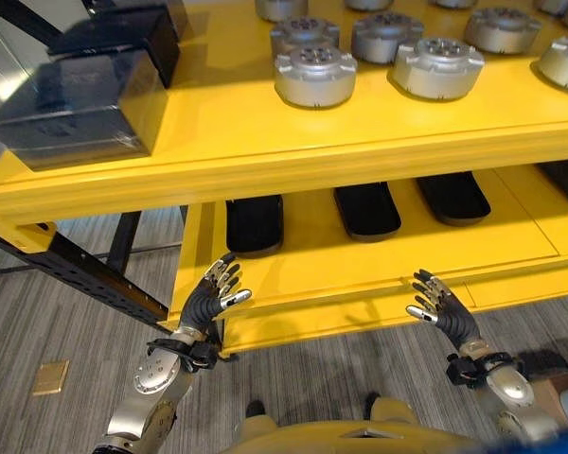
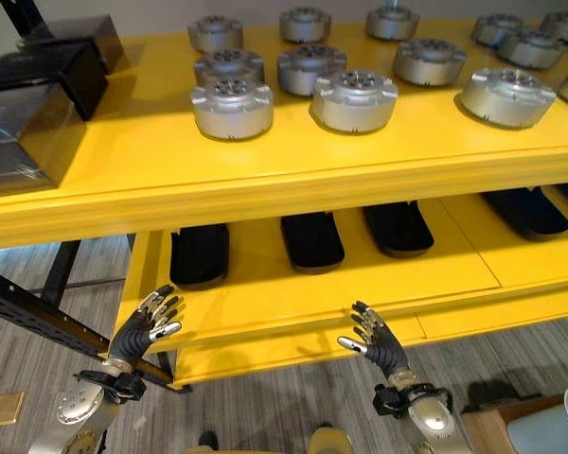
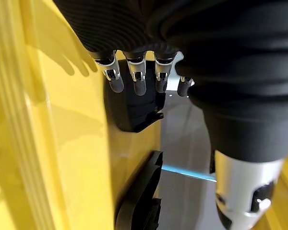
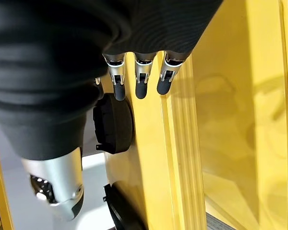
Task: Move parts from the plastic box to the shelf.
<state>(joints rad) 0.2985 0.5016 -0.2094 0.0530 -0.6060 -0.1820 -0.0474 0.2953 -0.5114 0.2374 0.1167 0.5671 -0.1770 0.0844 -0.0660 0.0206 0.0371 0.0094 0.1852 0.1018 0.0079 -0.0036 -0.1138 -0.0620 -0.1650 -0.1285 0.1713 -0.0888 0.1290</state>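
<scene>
left eye view: the left hand (image 1: 211, 295) at lower left and the right hand (image 1: 442, 305) at lower right both hang with fingers loosely spread and empty, just before the front lip of the lower shelf (image 1: 379, 301). round silver parts (image 1: 314, 74) sit in rows on the upper shelf (image 1: 265, 142) across the top of the frame, with dark boxes (image 1: 80, 106) at upper left.

right eye view: flat black parts (image 2: 311, 239) lie mid-frame on the lower shelf.

left wrist view: fingers (image 3: 136, 81) straight, a black part beyond them.

right wrist view: likewise empty.

i judge this a gap between carries; the next move calls for turning back to fetch a part. what may be the plastic box is cut off at the lower right corner.
</scene>
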